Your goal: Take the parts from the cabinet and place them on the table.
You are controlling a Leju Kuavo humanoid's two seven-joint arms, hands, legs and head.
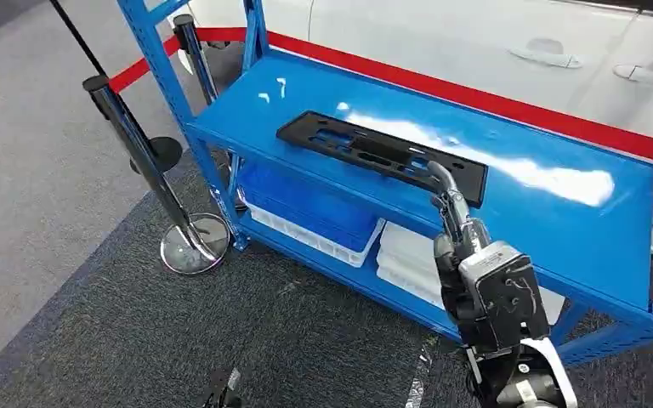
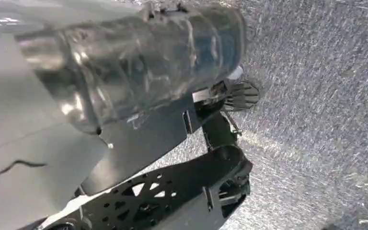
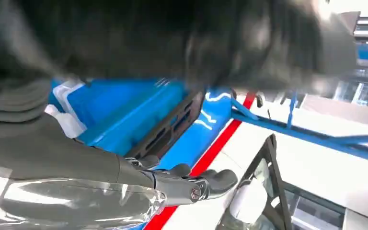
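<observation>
1. A blue metal shelving cart (image 1: 553, 221) stands on dark carpet (image 1: 221, 340), its top shelf glossy and bare around one part.
2. A long black plastic panel with slots (image 1: 374, 153) lies flat on the top shelf, near the front edge and roughly parallel to it.
3. The right hand (image 1: 449, 200) reaches up over the front edge, fingers open near the panel's right end, not gripping it.
4. The left hand's state cannot be told.
5. A blue bin (image 1: 310, 208) and white trays (image 1: 408, 263) sit on the lower shelf.
6. A black stanchion post (image 1: 140, 153) stands just left of the cart, and a white car (image 1: 493, 47) stands close behind it.
</observation>
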